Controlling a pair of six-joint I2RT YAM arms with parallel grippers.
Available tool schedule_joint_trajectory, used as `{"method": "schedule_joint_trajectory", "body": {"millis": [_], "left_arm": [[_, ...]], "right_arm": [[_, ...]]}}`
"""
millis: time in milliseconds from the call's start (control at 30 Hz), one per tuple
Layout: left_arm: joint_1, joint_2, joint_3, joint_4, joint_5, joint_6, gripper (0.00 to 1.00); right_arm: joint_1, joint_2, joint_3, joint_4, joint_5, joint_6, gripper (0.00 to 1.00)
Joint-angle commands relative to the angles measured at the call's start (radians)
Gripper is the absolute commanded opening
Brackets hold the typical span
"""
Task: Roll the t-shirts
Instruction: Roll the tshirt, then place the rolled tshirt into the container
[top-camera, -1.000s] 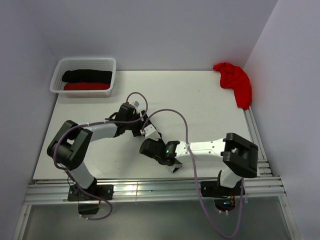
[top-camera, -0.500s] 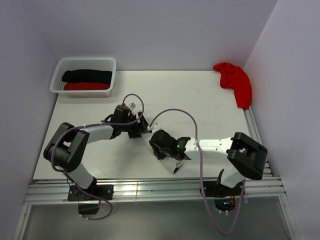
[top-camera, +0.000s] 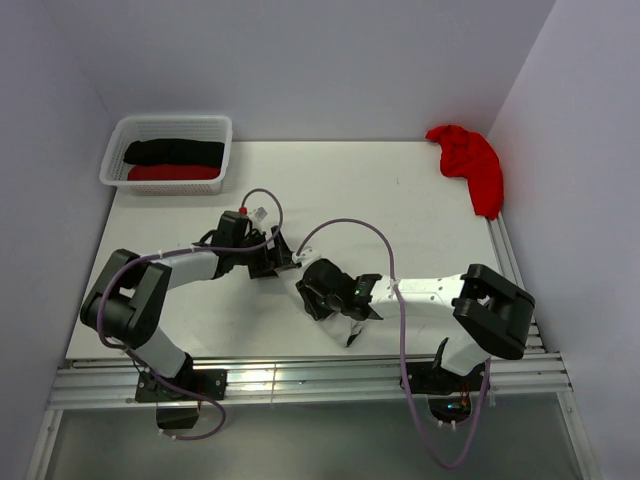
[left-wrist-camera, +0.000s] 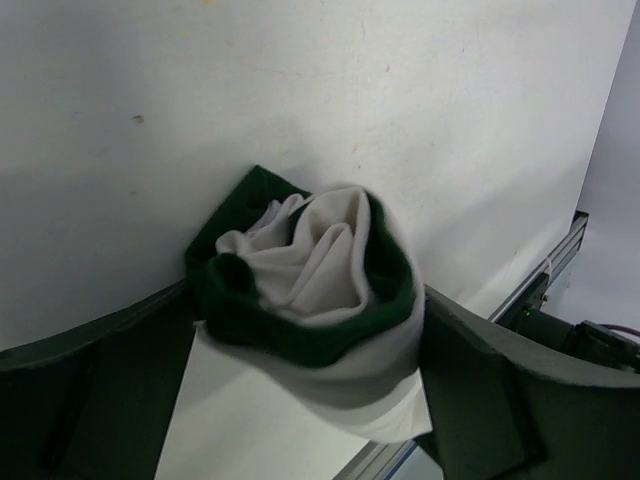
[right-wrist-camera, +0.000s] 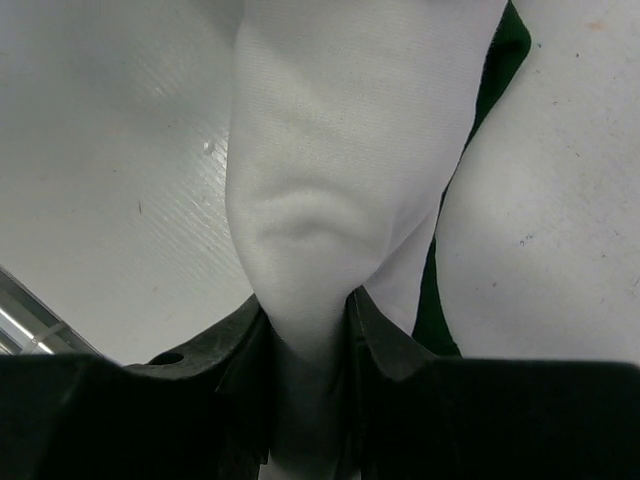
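- Nearest the arm bases, the right hand (right-wrist-camera: 307, 305) is clenched on the white and green t-shirt (right-wrist-camera: 330, 150). A fold of white cloth is pinched between its fingers and runs away from it across the table (top-camera: 400, 200).
- Just past the right hand, towards the left hand, the shirt forms a loose, bunched bundle. Its open end, white cloth wrapped in dark green, faces the left wrist camera.
- The left hand (left-wrist-camera: 310, 310) has its fingers spread wide, one on each side of that open end. This close view does not show whether they press the bundle or only flank it.
- The rolling does not look done yet, and the step now seems to be gathering the bundle. To do this well, the left hand should centre on the bundle's full thickness and close evenly, trapping the outer green layer so it cannot spring open. The right hand should let go only after that.
- Far beyond the left hand, to its left, a white basket (top-camera: 108, 172) holds a rolled black t-shirt (top-camera: 175, 152) and a rolled red t-shirt (top-camera: 172, 173).
- Far beyond the right hand, to its right, a loose red t-shirt (top-camera: 470, 160) lies crumpled in the table's corner, not yet rolled.
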Motion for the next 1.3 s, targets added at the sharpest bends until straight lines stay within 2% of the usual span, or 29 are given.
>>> {"method": "schedule_joint_trajectory", "body": {"millis": [0,267,433,667,1000,1133,1200,1233,1267], "left_arm": [[0.049,-0.039,-0.036,0.001,0.070,0.054,0.99],[0.124,-0.120,-0.041,-0.020,0.099,0.073,1.00],[0.135,-0.014,0.024,-0.031,0.233,0.120,0.97],[0.135,0.069,0.021,0.070,0.308,0.125,0.99],[0.117,0.128,0.022,0.049,0.277,0.128,0.95],[0.100,0.142,0.033,0.015,0.262,0.142,0.83],[0.092,0.139,0.030,-0.008,0.238,0.146,0.65],[0.089,0.136,0.024,-0.011,0.234,0.148,0.52],[0.088,0.133,0.019,-0.006,0.234,0.148,0.47]], "right_arm": [[0.002,-0.002,-0.039,-0.047,-0.067,-0.006,0.00],[0.000,-0.027,-0.054,-0.097,-0.066,0.032,0.00],[0.000,-0.045,-0.059,-0.090,-0.082,0.023,0.00],[0.000,-0.043,-0.062,-0.089,-0.090,0.020,0.00],[0.000,-0.031,-0.054,-0.089,-0.089,0.020,0.00],[0.000,-0.030,-0.051,-0.093,-0.079,0.021,0.00],[0.000,-0.027,-0.046,-0.095,-0.073,0.020,0.00],[0.000,-0.024,-0.045,-0.097,-0.069,0.023,0.00],[0.000,-0.022,-0.042,-0.101,-0.066,0.021,0.00]]}}
